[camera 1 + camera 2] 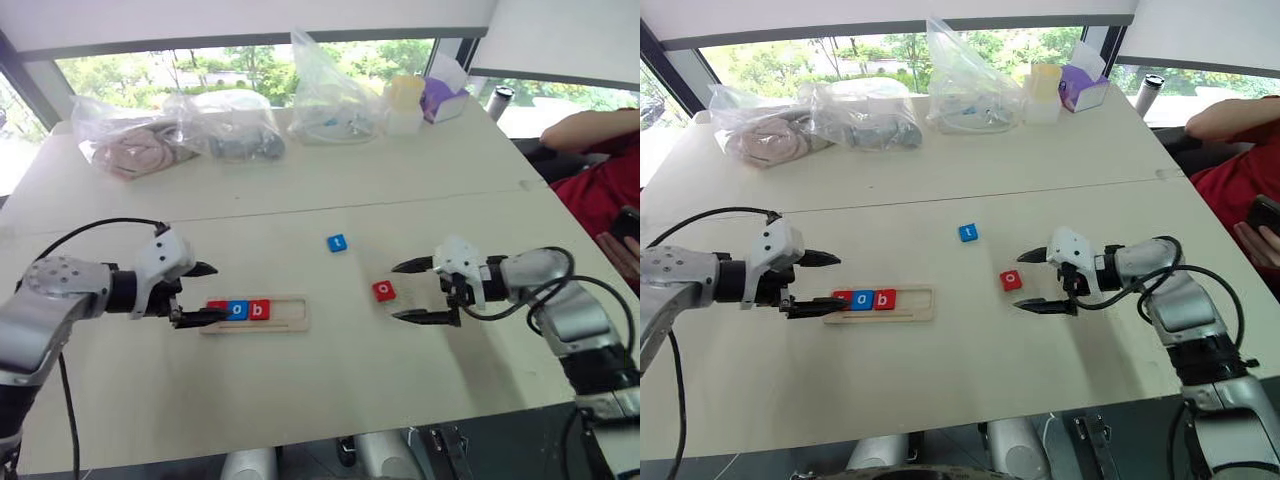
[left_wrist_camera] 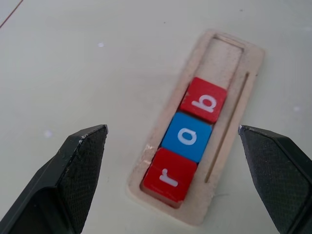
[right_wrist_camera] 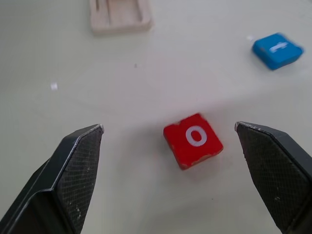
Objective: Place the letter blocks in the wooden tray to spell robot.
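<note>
The wooden tray (image 1: 288,318) lies left of the table's middle and holds three letter blocks in a row: red r (image 2: 168,176), blue o (image 2: 186,137), red b (image 2: 204,100). Its right end is bare. My left gripper (image 1: 205,293) is open at the tray's left end, one finger beside the r block. A red o block (image 1: 384,291) lies loose on the table, right of the tray. A blue t block (image 1: 337,243) sits farther back. My right gripper (image 1: 417,291) is open just right of the red o, pointing at it, with nothing between its fingers.
Clear plastic bags (image 1: 230,125) with cloth and small items line the table's far side, beside a cup (image 1: 405,103) and a purple box (image 1: 445,100). A person in red (image 1: 600,180) sits at the far right edge. A seam (image 1: 300,208) runs across the table.
</note>
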